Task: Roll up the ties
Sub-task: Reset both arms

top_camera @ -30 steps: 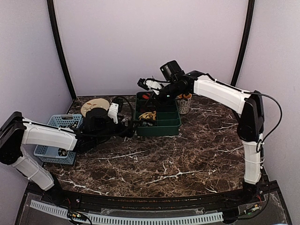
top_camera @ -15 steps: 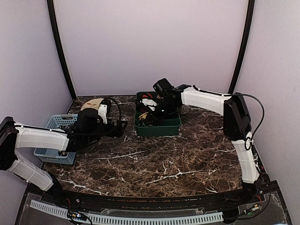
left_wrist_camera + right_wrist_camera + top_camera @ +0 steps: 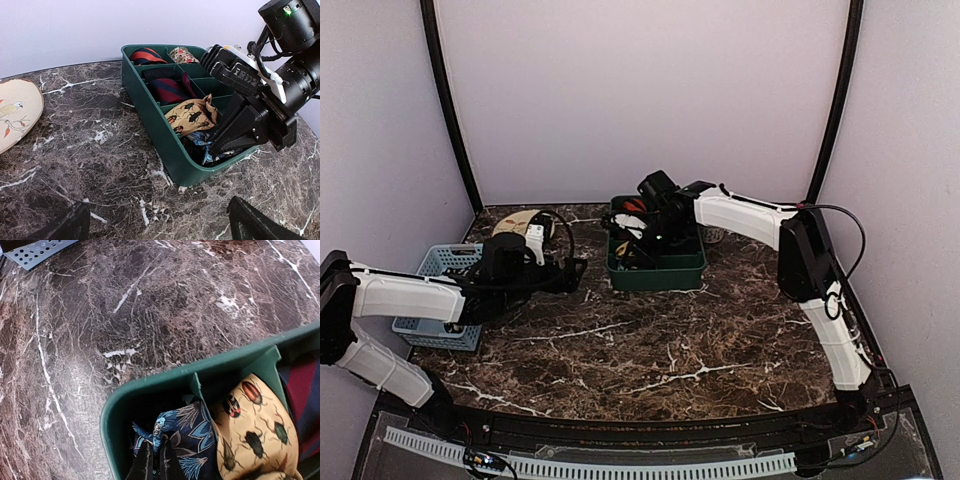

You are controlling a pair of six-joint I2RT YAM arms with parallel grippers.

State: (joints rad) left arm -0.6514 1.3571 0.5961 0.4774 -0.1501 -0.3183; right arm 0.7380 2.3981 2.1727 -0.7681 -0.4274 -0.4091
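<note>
Your right claw (image 3: 156,450) is pinched narrow, its two dark fingers all but touching. The tips are down in the folds of the blue floral tie (image 3: 187,437). Only a dim sliver shows between them, too dark to tell whether any cloth is nipped. From the left wrist view, the tips are lost among the fabric.

That tie lies crumpled right under the claw, in the corner compartment of the green tray (image 3: 150,390). Just beside the claw, across a divider, the yellow beetle-print tie (image 3: 250,435) sits bunched, its lower end cut off by the frame. Past it, a red-and-navy striped tie (image 3: 302,390) shows only as a strip at the picture's edge. Farthest from the claw, in the tray's end compartments, are a rolled striped tie (image 3: 147,55) and a tan patterned coil (image 3: 182,54), both half sunk behind the dividers.

Your left claw (image 3: 157,207) stands wide and holds nothing. It hangs over the marble surface (image 3: 125,315), a little short of the tray wall. To one side of it, an embroidery hoop (image 3: 15,115) with a bird is cut by the frame. Behind it, the arm partly covers a blue basket (image 3: 440,290).
</note>
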